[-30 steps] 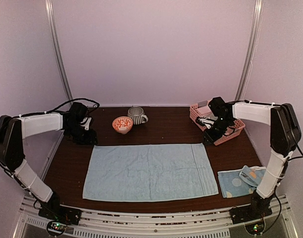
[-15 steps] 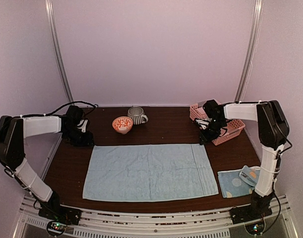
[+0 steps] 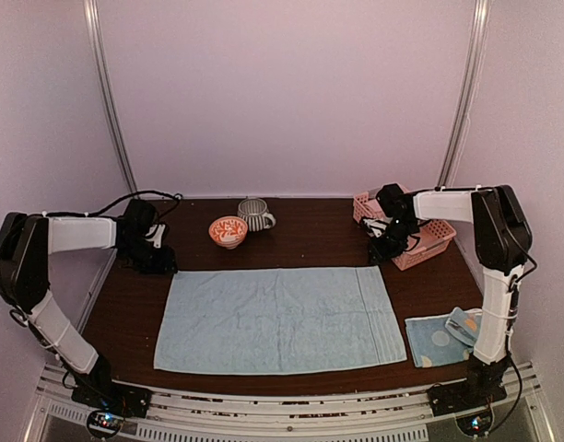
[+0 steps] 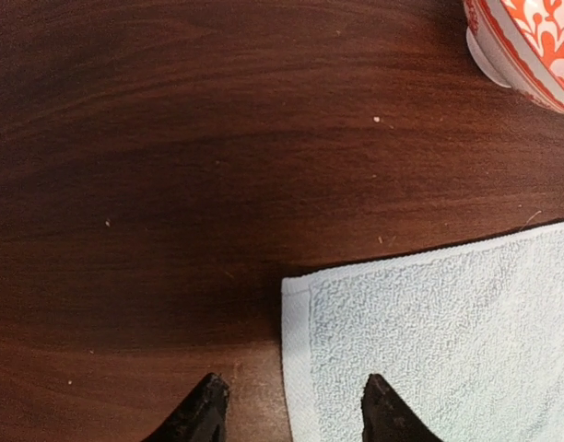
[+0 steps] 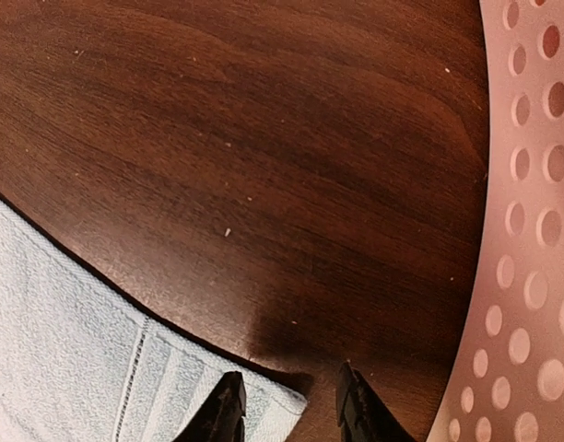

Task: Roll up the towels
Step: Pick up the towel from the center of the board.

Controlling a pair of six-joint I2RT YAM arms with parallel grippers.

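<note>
A plain light blue towel (image 3: 280, 318) lies spread flat across the middle of the dark wooden table. My left gripper (image 3: 162, 262) is open just over its far left corner (image 4: 305, 295), one finger over bare wood, the other over the cloth. My right gripper (image 3: 381, 255) is open over its far right corner (image 5: 287, 401), the fingers straddling the corner tip. A second light blue towel with pale dots and orange marks (image 3: 448, 334) lies crumpled at the near right, partly behind the right arm.
A pink lattice basket (image 3: 425, 241) stands at the far right, right beside my right gripper; its wall (image 5: 531, 230) fills the right edge of the right wrist view. An orange patterned bowl (image 3: 228, 231) and a grey striped mug (image 3: 255, 215) stand at the back centre.
Both grippers have moved towards the towel's far corners: the left one rightwards and lower, the right one leftwards away from the basket. The towels have not moved.
</note>
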